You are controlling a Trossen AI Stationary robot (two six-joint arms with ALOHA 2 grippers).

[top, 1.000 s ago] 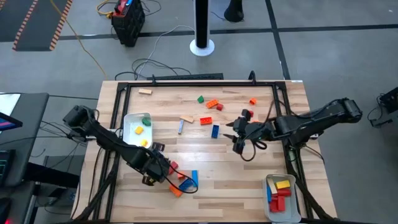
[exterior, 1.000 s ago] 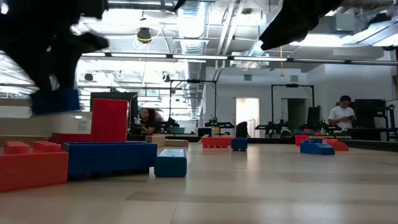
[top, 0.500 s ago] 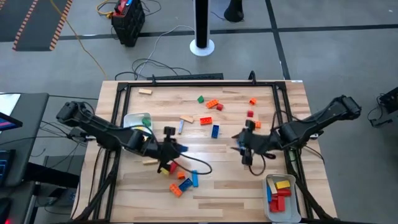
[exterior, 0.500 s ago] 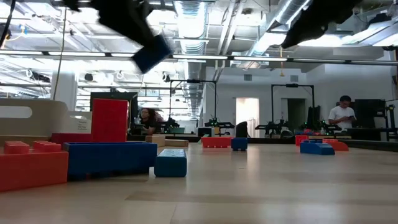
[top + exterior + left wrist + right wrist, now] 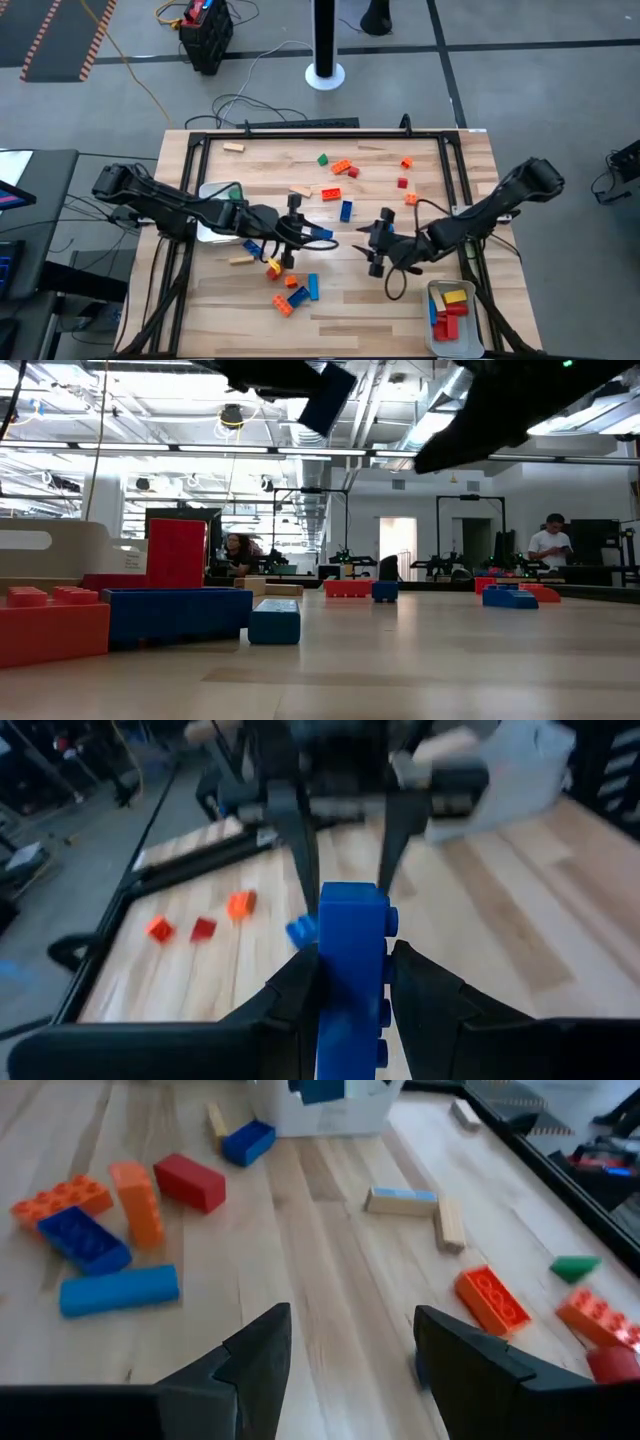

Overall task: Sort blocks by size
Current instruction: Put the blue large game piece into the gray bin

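**Two arms over a wooden desk point(image 5: 400, 290) strewn with toy blocks.**

The left hand point(image 5: 312, 234) hangs above the middle of the desk, its fingers point(image 5: 300, 990) clamped on a long blue block point(image 5: 352, 970) held clear of the surface. The right hand point(image 5: 368, 250) hovers near it, just toward the right, its fingers point(image 5: 258, 1355) spread wide and holding nothing. Beneath the left arm lies a cluster of blocks, among them a blue bar point(image 5: 312, 287) and an orange brick point(image 5: 282, 306). Farther back rest an orange brick point(image 5: 332, 195), a blue block point(image 5: 346, 210) and a green piece point(image 5: 323, 159). One white tray point(image 5: 207, 200) sits by the left arm; another white tray point(image 5: 432, 330), at the right front corner, contains red, blue and yellow blocks.
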